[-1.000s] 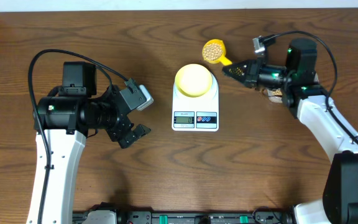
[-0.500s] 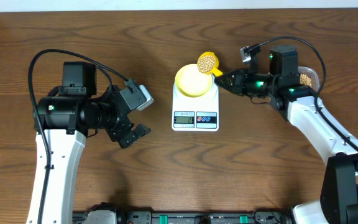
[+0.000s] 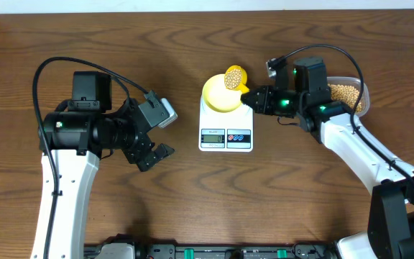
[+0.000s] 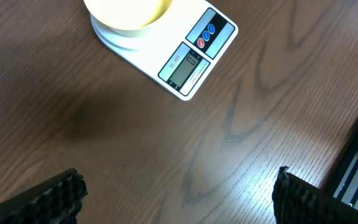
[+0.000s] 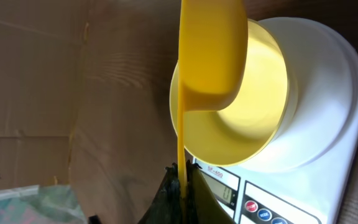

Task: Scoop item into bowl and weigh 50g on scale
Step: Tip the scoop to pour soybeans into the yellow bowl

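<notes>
Beans (image 3: 232,78) in spoon (image 5: 211,56) over empty-looking bowl (image 3: 218,97) on scale (image 3: 226,137); pour and weighing left. Right gripper (image 3: 250,98) pinches handle, left gripper (image 3: 168,134) wide, idle.

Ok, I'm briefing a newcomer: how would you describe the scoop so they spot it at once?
Find the white scale in the middle, with the pale-yellow bowl on it. The scoop hangs over the bowl's rim, pinched by the right gripper. Unlike the bowl, it is deeper yellow and full of tan beans.
</notes>
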